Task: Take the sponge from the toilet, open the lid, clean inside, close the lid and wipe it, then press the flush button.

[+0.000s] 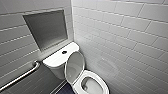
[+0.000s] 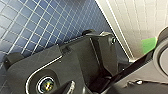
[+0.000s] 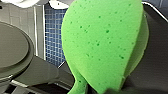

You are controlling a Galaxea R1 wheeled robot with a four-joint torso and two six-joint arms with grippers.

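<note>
The sponge is clenched in the right arm's jaws, its long axis pointing straight out from them. The lid stands raised against the tank, leaving the toilet bowl open below. I cannot tell how the left arm's jaws stand.

No readable text, labels, brands, numbers or signs on any surface.
</note>
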